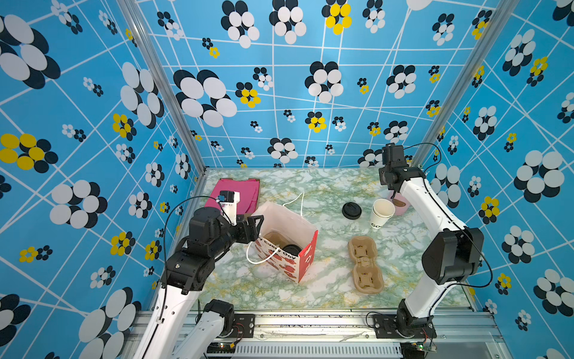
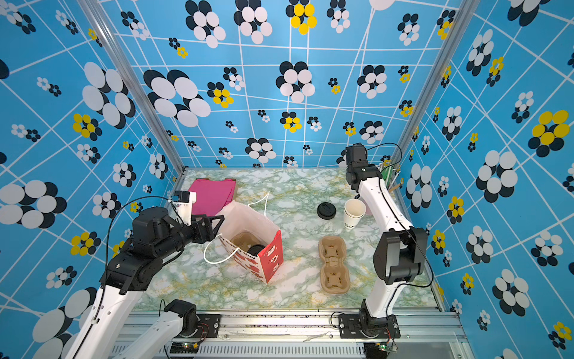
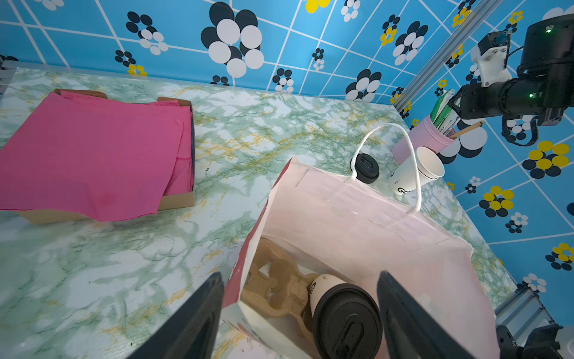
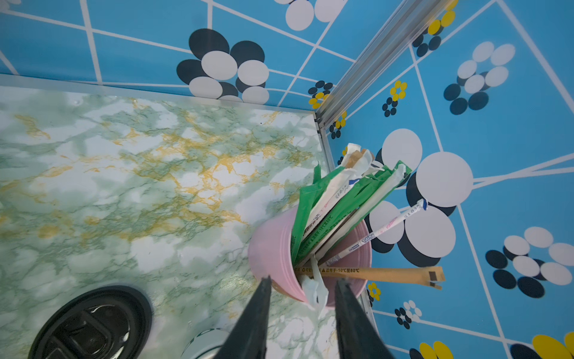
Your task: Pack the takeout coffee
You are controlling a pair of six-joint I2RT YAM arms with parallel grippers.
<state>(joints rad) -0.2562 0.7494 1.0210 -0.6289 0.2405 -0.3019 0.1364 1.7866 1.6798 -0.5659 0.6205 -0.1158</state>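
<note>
I see the coffee (image 3: 341, 317), white paper with a round black lid, in the pulp carrier (image 3: 273, 289) inside the "Every Day" paper bag (image 3: 357, 217). My left fingers (image 3: 198, 320) gape above its rim. The right fingers (image 4: 251, 326) straddle a white wrapper (image 4: 314, 289); I can't tell if they grip it.

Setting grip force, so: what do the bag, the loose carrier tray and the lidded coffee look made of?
Bag: thin paper, matte, with creased walls and a slightly ragged rim. Carrier tray: brown moulded pulp by the look, matte and fibrous. Takeout coffee: the wall is probably white paper; the lid looks like black plastic, smooth with a slight sheen.
</note>
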